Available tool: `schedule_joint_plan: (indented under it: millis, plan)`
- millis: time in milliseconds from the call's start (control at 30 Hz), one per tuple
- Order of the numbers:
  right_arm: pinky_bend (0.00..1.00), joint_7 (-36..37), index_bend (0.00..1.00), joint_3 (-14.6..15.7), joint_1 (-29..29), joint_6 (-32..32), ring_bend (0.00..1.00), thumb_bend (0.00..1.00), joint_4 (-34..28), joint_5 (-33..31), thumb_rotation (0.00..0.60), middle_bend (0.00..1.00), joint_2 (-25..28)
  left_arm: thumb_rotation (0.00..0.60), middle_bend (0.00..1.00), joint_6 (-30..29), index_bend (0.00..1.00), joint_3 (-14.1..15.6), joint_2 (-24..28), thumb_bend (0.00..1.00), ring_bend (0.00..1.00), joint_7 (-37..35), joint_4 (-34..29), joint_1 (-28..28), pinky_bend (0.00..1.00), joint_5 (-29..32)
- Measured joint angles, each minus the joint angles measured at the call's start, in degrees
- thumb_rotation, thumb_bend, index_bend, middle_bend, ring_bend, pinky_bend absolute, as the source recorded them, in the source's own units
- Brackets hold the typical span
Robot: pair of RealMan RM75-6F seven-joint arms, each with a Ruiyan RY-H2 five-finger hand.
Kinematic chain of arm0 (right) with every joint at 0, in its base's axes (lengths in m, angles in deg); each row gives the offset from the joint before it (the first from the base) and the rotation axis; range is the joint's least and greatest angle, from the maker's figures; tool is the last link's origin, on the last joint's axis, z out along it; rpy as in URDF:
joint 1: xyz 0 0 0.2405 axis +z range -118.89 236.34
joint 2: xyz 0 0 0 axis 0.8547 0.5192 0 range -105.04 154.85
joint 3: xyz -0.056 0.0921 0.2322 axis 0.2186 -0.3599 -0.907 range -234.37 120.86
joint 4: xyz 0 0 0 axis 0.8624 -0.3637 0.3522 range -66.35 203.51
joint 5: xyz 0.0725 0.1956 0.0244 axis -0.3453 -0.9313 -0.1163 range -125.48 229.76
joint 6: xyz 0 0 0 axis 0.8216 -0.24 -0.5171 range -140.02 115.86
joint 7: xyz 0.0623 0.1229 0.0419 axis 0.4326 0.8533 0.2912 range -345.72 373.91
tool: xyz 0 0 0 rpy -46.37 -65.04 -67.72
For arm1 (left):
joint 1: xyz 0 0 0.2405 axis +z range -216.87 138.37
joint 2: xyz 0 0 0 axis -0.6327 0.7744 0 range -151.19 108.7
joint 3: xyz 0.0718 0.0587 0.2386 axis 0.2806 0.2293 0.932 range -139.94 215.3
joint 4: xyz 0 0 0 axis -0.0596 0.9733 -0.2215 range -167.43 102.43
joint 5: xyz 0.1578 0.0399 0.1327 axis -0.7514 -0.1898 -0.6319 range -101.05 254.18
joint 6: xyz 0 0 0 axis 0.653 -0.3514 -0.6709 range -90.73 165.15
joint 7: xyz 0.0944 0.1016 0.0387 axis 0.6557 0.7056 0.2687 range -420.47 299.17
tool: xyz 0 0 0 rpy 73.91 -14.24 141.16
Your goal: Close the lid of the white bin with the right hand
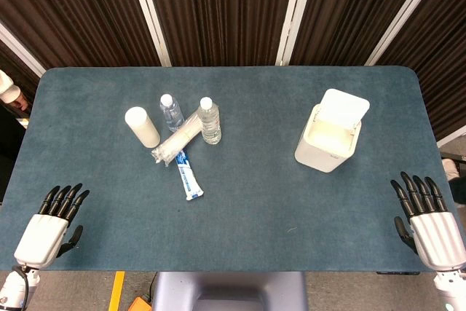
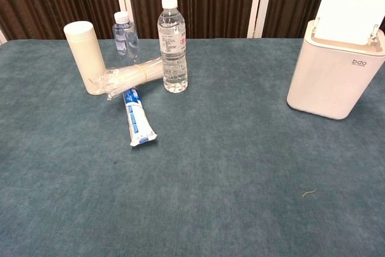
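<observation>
White bin [image 1: 328,140] on the counter [image 1: 255,202], right of centre, lid [image 1: 344,107] raised. I see my right robot hand [image 1: 429,220] and left robot hand [image 1: 51,223] empty, fingers spread, well apart from it.

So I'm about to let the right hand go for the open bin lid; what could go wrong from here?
1. The lid stands raised at the rear of the white bin; pushing forward rather than down could tip or slide the freestanding bin.
2. The right hand starts at the table's near edge, so its approach may bump the bin's front wall first.
</observation>
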Motion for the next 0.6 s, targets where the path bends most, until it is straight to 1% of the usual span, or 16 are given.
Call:
schedule_joint_plan:
  millis: [100,133,167,200,233,267,300,333,400,433,500,533,600]
  plan:
    - [0.15,0.1,0.0,-0.8,0.0,-0.2,0.0,0.51,-0.1,-0.4,0.6,0.03,-0.1,0.6,0.0,0.1,0.0,0.0,0.1,0.47,0.0,-0.1,0.1,0.0,0.0,0.1]
    - [0.22,0.1,0.0,-1.3,0.2,-0.4,0.04,0.51,0.0,-0.7,0.6,0.09,-0.3,0.6,0.0,0.1,0.0,0.0,0.1,0.47,0.0,-0.1,0.1,0.0,0.0,0.1]
    - [0.31,-0.1,0.0,-1.9,0.4,-0.6,0.13,0.51,0.0,-1.1,0.6,0.19,-0.6,0.6,0.0,0.1,0.0,0.1,0.1,0.47,0.0,-0.1,0.0,0.1,0.0,0.2]
    - [0.4,-0.2,0.0,-2.6,0.8,-1.0,0.23,0.52,-0.1,-1.7,0.6,0.29,-0.8,0.6,0.0,0.2,0.0,0.1,0.2,0.47,0.0,-0.2,0.0,0.1,0.0,0.2]
    - [0.58,-0.3,0.0,-3.9,1.5,-1.6,0.45,0.53,-0.4,-2.6,0.6,0.51,-1.1,0.6,0.0,0.2,0.0,0.1,0.3,0.47,0.0,-0.3,-0.1,0.1,0.0,0.2]
    - [0.68,-0.3,0.01,-5.1,2.4,-2.2,0.59,0.55,-0.8,-3.4,0.6,0.64,-1.3,0.6,0.0,0.1,0.0,0.1,0.3,0.47,0.0,-0.3,-0.1,0.1,0.0,0.2]
    - [0.82,-0.4,0.03,-6.6,3.4,-3.0,0.77,0.6,-1.3,-4.4,0.6,0.8,-1.5,0.6,0.0,-0.1,0.0,0.0,0.4,0.47,0.0,-0.3,-0.1,0.2,0.0,0.3]
    - [0.92,-0.8,0.06,-8.8,5.1,-4.4,0.89,0.67,-2.0,-6.0,0.6,0.92,-1.7,0.6,0.0,-0.4,0.0,-0.1,0.4,0.47,0.0,-0.3,-0.1,0.3,0.0,0.3]
    - [0.98,-2.1,0.1,-12.5,8.2,-7.3,0.96,0.73,-3.2,-8.8,0.6,0.98,-1.8,0.6,0.0,-0.7,0.0,-0.3,0.3,0.47,0.0,-0.3,0.0,0.4,0.0,0.6]
    - [0.99,-3.7,0.12,-15.1,10.5,-9.7,0.98,0.75,-3.9,-11.1,0.6,1.0,-1.8,0.6,0.0,-0.6,0.0,-0.4,0.2,0.47,0.0,-0.3,0.1,0.4,0.0,0.9]
    - [1.0,-6.9,0.15,-18.5,13.8,-13.9,1.0,0.77,-5.1,-15.2,0.6,1.0,-1.5,0.6,0.0,-0.1,0.0,-0.6,0.2,0.47,0.0,-0.4,0.2,0.3,0.0,1.4]
    - [1.0,-9.1,0.17,-20.3,15.8,-16.6,1.0,0.79,-5.8,-18.4,0.6,1.0,-1.3,0.6,0.0,0.1,0.0,-0.7,0.2,0.47,0.0,-0.6,0.2,0.2,0.0,1.5]
    - [1.0,-11.8,0.21,-22.3,18.6,-20.4,1.0,0.82,-6.6,-24.0,0.6,1.0,-0.8,0.6,0.0,0.6,0.0,-0.8,0.3,0.47,0.0,-0.8,0.3,0.0,0.0,1.8]
